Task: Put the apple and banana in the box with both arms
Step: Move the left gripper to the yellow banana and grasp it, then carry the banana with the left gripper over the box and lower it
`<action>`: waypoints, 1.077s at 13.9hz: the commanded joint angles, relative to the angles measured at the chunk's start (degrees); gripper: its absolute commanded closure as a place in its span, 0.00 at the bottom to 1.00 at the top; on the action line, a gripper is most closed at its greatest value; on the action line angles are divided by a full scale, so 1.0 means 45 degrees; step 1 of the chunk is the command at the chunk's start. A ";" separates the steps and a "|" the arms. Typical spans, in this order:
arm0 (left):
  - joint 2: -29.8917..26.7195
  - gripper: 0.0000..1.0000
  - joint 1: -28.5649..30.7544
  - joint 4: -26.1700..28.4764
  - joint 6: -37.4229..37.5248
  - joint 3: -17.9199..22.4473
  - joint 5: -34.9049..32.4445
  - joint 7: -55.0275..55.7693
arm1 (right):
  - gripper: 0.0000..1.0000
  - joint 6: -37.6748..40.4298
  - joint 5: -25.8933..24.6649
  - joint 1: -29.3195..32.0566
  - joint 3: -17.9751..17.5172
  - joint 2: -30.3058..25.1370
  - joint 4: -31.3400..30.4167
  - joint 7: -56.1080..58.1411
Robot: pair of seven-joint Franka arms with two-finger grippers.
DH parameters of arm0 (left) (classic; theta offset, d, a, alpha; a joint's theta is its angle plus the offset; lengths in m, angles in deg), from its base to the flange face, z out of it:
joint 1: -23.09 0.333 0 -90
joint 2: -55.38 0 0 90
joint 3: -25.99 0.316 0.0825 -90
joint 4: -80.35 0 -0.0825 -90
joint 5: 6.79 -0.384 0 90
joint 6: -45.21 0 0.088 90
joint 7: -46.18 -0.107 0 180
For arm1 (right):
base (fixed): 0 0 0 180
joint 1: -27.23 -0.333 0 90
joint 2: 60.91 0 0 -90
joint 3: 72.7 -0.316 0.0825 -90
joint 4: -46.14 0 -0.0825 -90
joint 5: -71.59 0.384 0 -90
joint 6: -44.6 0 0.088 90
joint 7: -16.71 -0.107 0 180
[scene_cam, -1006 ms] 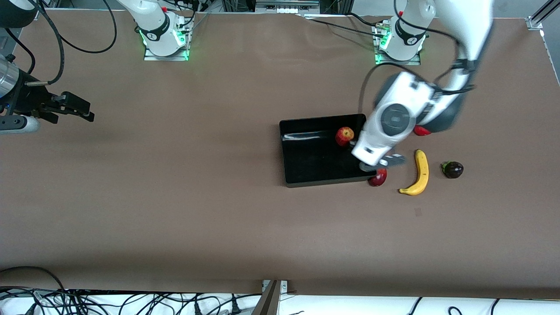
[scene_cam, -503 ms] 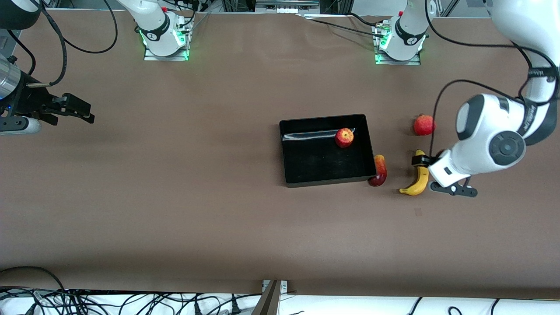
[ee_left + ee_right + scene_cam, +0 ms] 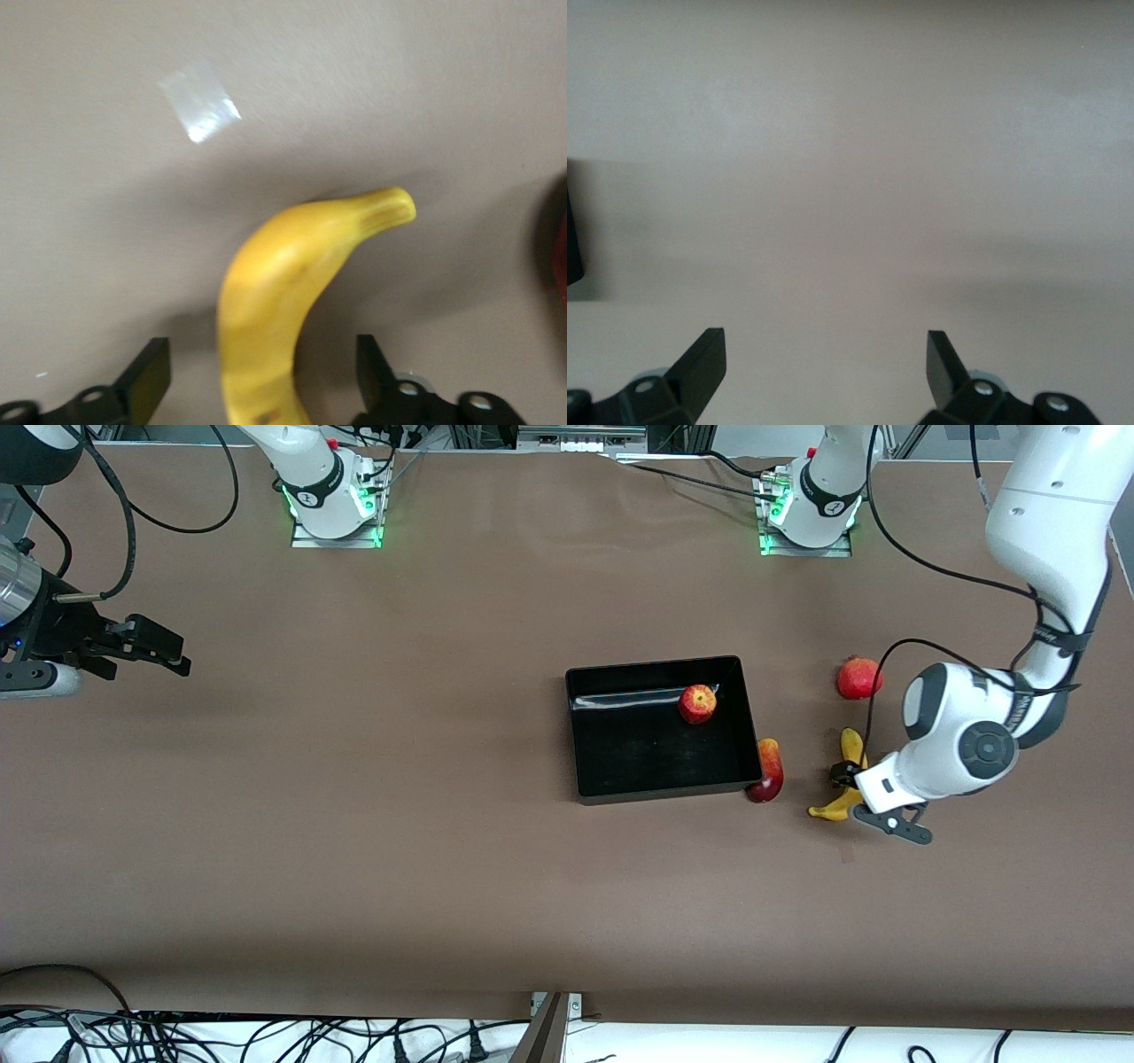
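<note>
The apple [image 3: 697,703] lies in the black box [image 3: 620,757], near its wall toward the robots' bases. The yellow banana [image 3: 852,744] lies on the table beside the box, toward the left arm's end. My left gripper [image 3: 846,779] is low over the banana's middle and open. In the left wrist view the banana [image 3: 283,283] runs between the two fingers of the left gripper [image 3: 261,376], with a gap on each side. My right gripper [image 3: 168,651] waits open and empty at the right arm's end of the table; it also shows in the right wrist view [image 3: 824,363].
An elongated red-yellow fruit [image 3: 767,771] lies against the box's corner, between box and banana. A plain red round fruit [image 3: 858,677] lies farther from the front camera than the banana. A small tape patch [image 3: 846,854] is on the table, also in the left wrist view [image 3: 199,100].
My left arm swung from over the box's edge to the banana and came down over it, fingers on both sides. The apple stays in the box. The right arm has not moved.
</note>
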 commanded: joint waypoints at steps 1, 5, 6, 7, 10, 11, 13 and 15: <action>-0.0333 0.97 0.0176 0.0451 -0.0145 -0.0155 -0.0305 -0.0198 | 0.00 -0.0035 -0.0123 0.0095 -0.0133 0.0035 0.0169 0.0124; -0.1423 1.00 0.0080 -0.0227 0.1643 -0.0389 -0.0286 -0.0082 | 0.00 -0.0035 -0.0084 -0.0003 -0.0152 0.0035 0.0169 0.0124; -0.1833 1.00 0.0059 -0.0599 0.2715 -0.0718 -0.0112 -0.0004 | 0.00 -0.0035 -0.0084 0.0017 -0.0152 0.0035 0.0169 0.0124; -0.2185 1.00 0.0059 -0.1260 0.4079 -0.1244 -0.0091 0.0384 | 0.00 -0.0054 -0.0104 -0.0003 -0.0152 0.0035 0.0169 0.0124; -0.2286 1.00 0.0021 -0.3098 0.7756 -0.3546 -0.0071 0.3829 | 0.00 -0.0308 -0.0065 -0.0061 -0.0171 0.0035 0.0169 0.0124; -0.2209 1.00 -0.0096 -0.3160 0.7881 -0.4211 -0.0051 0.5411 | 0.00 -0.0308 -0.0123 -0.0197 -0.0152 0.0035 0.0169 0.0124; -0.1549 1.00 -0.1086 -0.3161 0.7630 -0.4803 0.0065 0.8672 | 0.00 -0.0328 -0.0123 -0.0237 -0.0152 0.0035 0.0169 0.0124; -0.0709 1.00 -0.2395 -0.3103 0.5803 -0.4746 0.0222 1.1467 | 0.00 -0.0328 -0.0123 -0.0237 -0.0152 0.0035 0.0169 0.0124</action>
